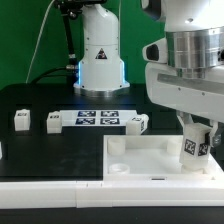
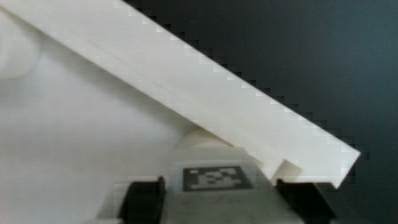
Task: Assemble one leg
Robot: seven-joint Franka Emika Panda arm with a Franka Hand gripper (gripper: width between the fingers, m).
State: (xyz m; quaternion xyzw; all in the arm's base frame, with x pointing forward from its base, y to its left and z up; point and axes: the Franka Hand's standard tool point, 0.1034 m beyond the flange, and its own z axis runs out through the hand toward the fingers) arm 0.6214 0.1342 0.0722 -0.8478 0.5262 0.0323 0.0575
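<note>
My gripper (image 1: 197, 132) is shut on a leg (image 1: 195, 150), a small white post with a marker tag on its face. It holds the leg upright at the corner of the large white tray-like part (image 1: 140, 158) on the exterior view's right. In the wrist view the leg (image 2: 214, 178) sits between my two dark fingers (image 2: 146, 203), with the tray's raised wall (image 2: 196, 85) running diagonally past it. Whether the leg's lower end is in a corner socket is hidden.
Three other legs lie on the black table: two at the exterior view's left (image 1: 21, 119) (image 1: 52, 122) and one near the middle (image 1: 140, 123). The marker board (image 1: 97, 120) lies between them. The robot base (image 1: 100, 55) stands behind.
</note>
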